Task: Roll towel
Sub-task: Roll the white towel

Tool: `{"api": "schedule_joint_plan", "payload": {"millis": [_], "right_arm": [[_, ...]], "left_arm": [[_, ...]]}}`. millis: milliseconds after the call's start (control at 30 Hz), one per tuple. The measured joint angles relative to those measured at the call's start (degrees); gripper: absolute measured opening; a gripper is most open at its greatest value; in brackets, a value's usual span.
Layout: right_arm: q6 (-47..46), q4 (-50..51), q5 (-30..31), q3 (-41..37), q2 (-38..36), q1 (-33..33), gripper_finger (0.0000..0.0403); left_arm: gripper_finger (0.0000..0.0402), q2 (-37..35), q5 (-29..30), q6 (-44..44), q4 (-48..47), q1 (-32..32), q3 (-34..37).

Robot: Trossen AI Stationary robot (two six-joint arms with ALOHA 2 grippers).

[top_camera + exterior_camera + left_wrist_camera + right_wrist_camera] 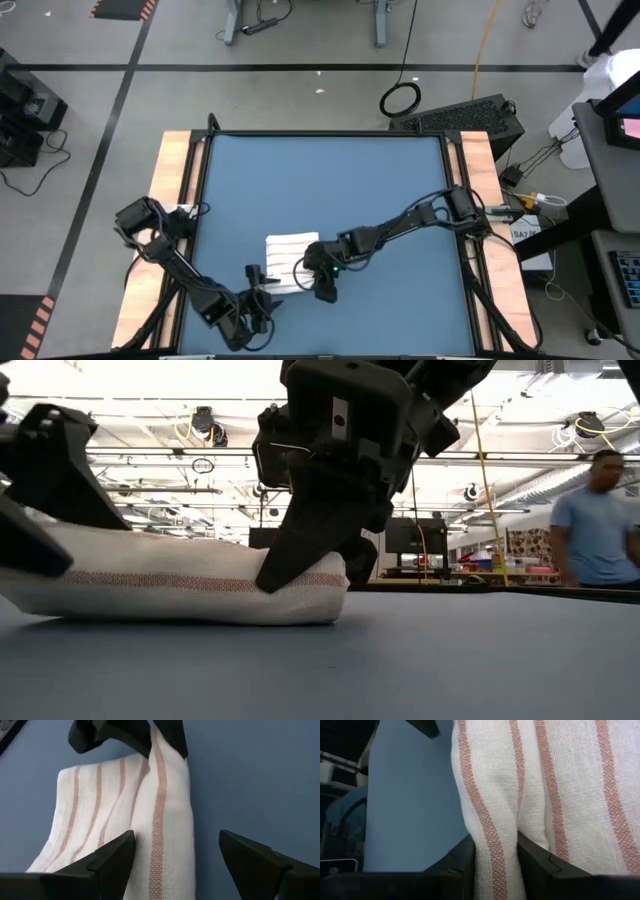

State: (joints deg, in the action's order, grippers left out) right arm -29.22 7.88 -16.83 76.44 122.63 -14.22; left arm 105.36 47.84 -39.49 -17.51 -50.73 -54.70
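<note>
The towel (pixel 155 815) is white with thin reddish-brown stripes running lengthwise, sitting on a flat blue desk (pixel 330 180) with light wood edges, and the fingers (pixel 107 862) by the towel are black.

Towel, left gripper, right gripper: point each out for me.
towel (pixel 285 252): high view, its striped top face.
left gripper (pixel 175 857): left wrist view, gap between its open fingertips.
right gripper (pixel 496 855): right wrist view, towel fold pinched between its fingertips.

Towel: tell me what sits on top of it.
The right hand sits on the towel, pinching a fold of it. The left hand is open beside it. The cloth beneath the right hand is visible in the right wrist view.
</note>
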Motion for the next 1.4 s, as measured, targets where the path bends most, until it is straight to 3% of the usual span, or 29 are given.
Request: {"api": "schedule_joint_plan", "payload": {"millis": [200, 433, 633, 867, 1033, 1400], "right_arm": [[-0.42, -0.01, -1.30, -0.05, 0.00, 0.43, 0.0107], [-0.86, -0.41, -2.07, -0.11, -0.02, 0.40, 0.0107], [4.23, -0.02, 2.59, -0.17, -1.29, -1.21, 0.0126], [10.07, 3.01, 14.80, -0.52, -5.80, -6.09, 0.0202], [15.73, 4.37, 27.12, -0.48, -7.15, -11.24, 0.0243], [24.17, 3.20, 46.10, -0.25, -7.07, -19.52, 0.0244]], "left_arm": [[0.0273, 1.34, -0.03, 0.92, -0.03, 0.14, -0.02], [0.0190, 1.33, -1.25, -4.05, 0.02, 0.66, 0.28], [0.0136, 1.01, -6.16, -9.56, -0.50, 2.74, 1.67], [0.0122, -0.08, -9.46, -9.18, -0.64, 4.73, 1.81], [0.0121, -1.63, -14.23, -9.13, -0.59, 6.43, 1.88], [0.0120, -3.07, -25.40, -6.92, -0.62, 12.75, 1.86]]}}
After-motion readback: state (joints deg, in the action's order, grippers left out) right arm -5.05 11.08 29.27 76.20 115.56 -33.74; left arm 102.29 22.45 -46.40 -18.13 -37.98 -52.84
